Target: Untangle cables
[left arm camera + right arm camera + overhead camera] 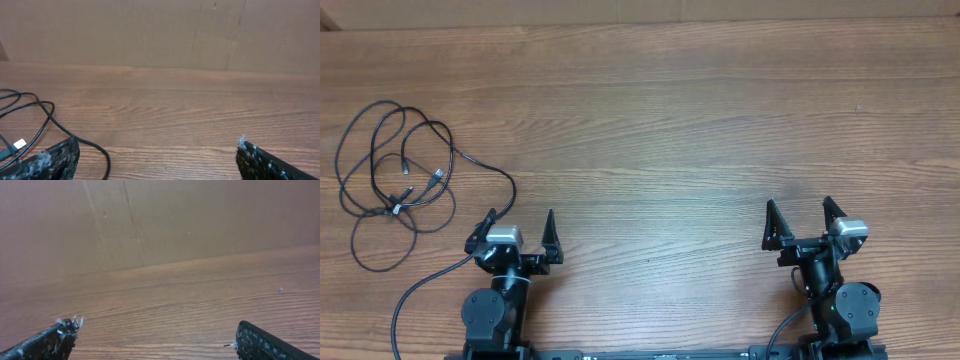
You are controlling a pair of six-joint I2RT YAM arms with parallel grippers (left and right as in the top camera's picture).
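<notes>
The cables (398, 170) lie as a loose tangle of thin black loops with small silvery plug ends at the table's left side. One strand runs right and down past my left gripper (520, 222), which is open and empty just right of the tangle. In the left wrist view the cables (35, 117) show at the lower left, with a strand passing my left finger; my left gripper (157, 150) holds nothing. My right gripper (798, 214) is open and empty at the front right, far from the cables. My right gripper (157, 330) sees only bare wood and the cardboard wall.
The wooden table (670, 120) stretches across the view. A brown cardboard wall (160, 30) stands along the far edge, also in the right wrist view (175, 215). A thicker black arm wire (415, 300) curves at the front left by the left arm's base.
</notes>
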